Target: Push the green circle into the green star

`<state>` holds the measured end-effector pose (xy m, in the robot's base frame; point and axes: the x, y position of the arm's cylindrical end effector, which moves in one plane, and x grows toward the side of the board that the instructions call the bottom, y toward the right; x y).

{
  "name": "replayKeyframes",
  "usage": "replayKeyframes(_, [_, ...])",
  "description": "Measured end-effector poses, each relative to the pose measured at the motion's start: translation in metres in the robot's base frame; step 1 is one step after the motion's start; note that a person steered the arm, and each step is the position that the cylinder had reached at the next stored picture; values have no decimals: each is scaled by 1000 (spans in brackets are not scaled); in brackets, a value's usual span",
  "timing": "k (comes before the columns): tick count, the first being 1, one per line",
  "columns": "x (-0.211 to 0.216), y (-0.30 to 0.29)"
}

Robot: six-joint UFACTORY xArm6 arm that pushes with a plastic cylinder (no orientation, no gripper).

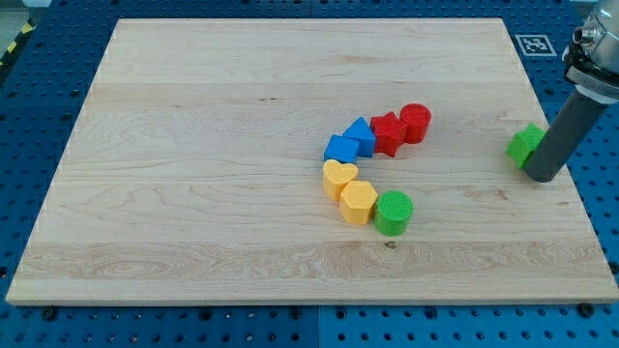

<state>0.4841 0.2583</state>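
The wooden surface (193, 145) carries a curved cluster of blocks, the green circle (394, 213) at its lower end, touching a yellow hexagon (358, 202). The green star (526, 144) sits well apart at the view's right, just beside my tip (540, 177). No hand here, only a rod. The pushing looks wholly undone.

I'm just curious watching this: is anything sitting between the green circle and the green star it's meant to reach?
Nothing visible. The green circle and green star have bare board between them. My tip touches the star's right side, far from the circle.
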Motion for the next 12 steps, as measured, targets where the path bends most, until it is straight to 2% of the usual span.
replayKeyframes(3, [12, -33])
replayKeyframes(4, [20, -83])
replayKeyframes(5, [42, -94])
replayKeyframes(7, [113, -108])
replayKeyframes(8, [132, -162])
replayKeyframes(9, [110, -200])
replayKeyframes(12, [60, -164])
